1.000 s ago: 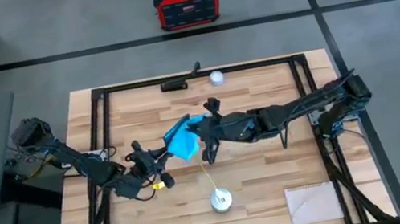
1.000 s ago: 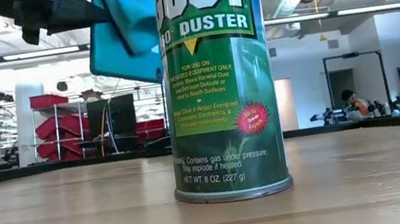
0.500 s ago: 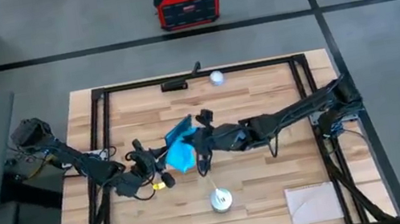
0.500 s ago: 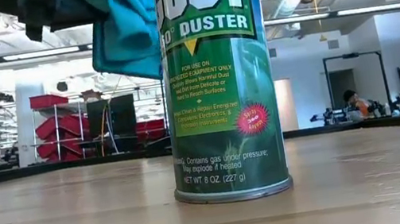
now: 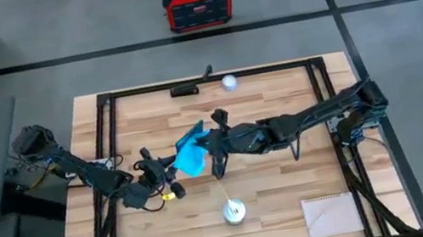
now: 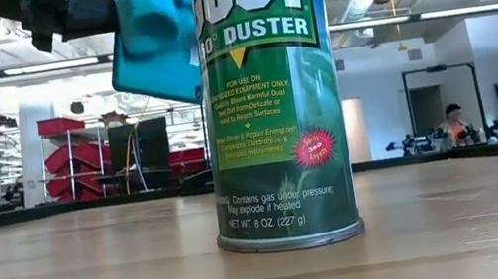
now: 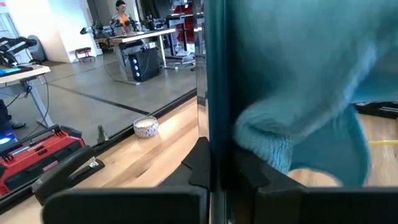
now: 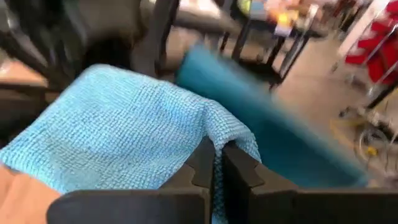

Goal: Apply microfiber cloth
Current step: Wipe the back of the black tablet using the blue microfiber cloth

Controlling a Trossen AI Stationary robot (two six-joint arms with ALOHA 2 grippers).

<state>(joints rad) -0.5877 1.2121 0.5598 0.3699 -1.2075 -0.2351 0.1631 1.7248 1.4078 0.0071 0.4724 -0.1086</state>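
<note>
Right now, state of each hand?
Left hand: shut on the tablet, held up on edge.
Right hand: shut on the microfiber cloth, against the tablet.

Cloth swings back toward table centre, right arm easing off its reach

Microfiber cloth (image 5: 191, 158), bunched and lower half a second ago, now spread flatter and lifted slightly, back near where it hung a second ago. Right gripper (image 5: 205, 150), pinching the cloth's edge, drawn a little back to the right after stretching left. In the low view, cloth (image 6: 155, 34) hanging straighter beside the duster can (image 6: 272, 106); person (image 6: 454, 123) in the far room shifted right.
</note>
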